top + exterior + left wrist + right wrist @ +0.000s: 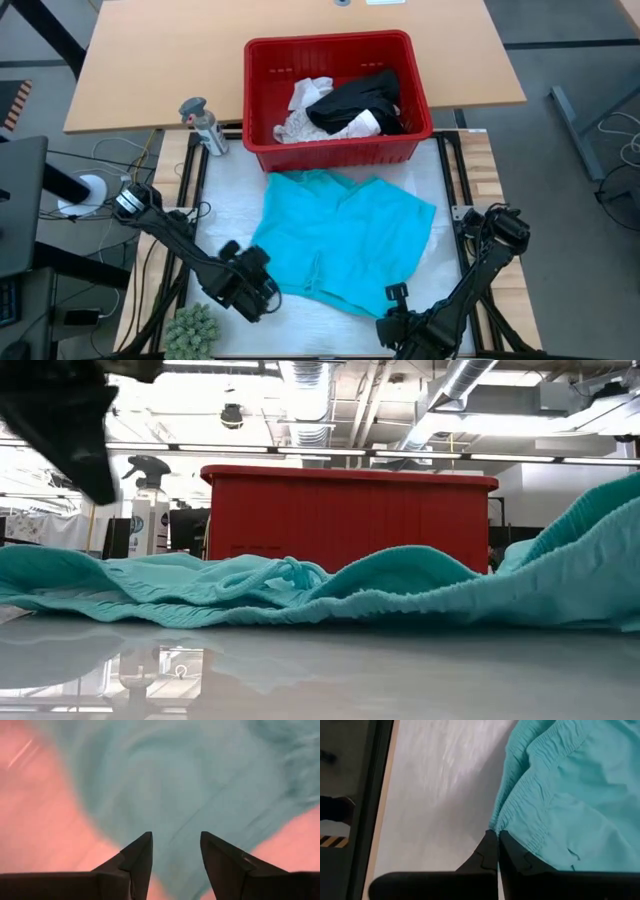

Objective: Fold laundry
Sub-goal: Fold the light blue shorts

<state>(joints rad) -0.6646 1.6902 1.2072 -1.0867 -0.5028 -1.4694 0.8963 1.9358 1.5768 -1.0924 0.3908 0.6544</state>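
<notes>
The teal shorts [345, 245] are spread flat at the middle of the table [225, 215], waistband toward six o'clock and legs toward twelve, which suggests they have been laid out for folding. The cloth is rumpled into low ridges, as seen in the low view, so smoothing may be needed before a clean fold is made.

At seven o'clock of the shorts the left gripper [250, 285] is held just off the waistband corner. Its fingers [137, 857] are seen apart in the wrist view, with teal cloth beyond them and nothing between them; a corner appears to be released or about to be taken.

At five o'clock the right gripper [400, 325] is set at the waistband edge. Its fingers [487, 852] are pressed together, their tips at the elastic waistband; whether cloth is pinched cannot be told.

At twelve o'clock stands the red basket [330, 150], in which black [355, 100] and white garments [310, 95] are kept, presumably waiting their turn. A spray bottle [203, 125] stands at ten o'clock, and a green plant [192, 330] at seven, both clear of the folding area.
</notes>
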